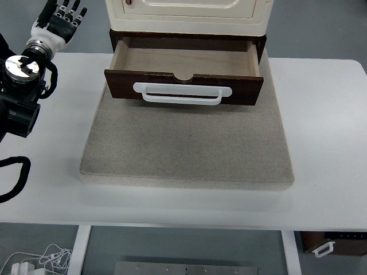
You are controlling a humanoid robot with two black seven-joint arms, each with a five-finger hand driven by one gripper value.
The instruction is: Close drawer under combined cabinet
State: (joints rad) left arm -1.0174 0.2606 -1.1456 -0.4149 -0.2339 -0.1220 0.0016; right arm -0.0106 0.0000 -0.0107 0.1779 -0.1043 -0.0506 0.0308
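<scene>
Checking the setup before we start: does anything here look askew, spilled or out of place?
Only the drawer stands out: it is pulled out from under the cream cabinet, empty inside, its white handle facing the camera. It sits straight on the grey mat. Nothing is spilled or visibly damaged. The left hand is raised at the table's far left, touching nothing.

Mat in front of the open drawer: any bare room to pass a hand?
Yes. The grey mat is bare from the drawer front and its white handle to the near edge. The white table strips either side are bare too. Crowded only far left, where the left robot hand hangs, fingers spread.
</scene>
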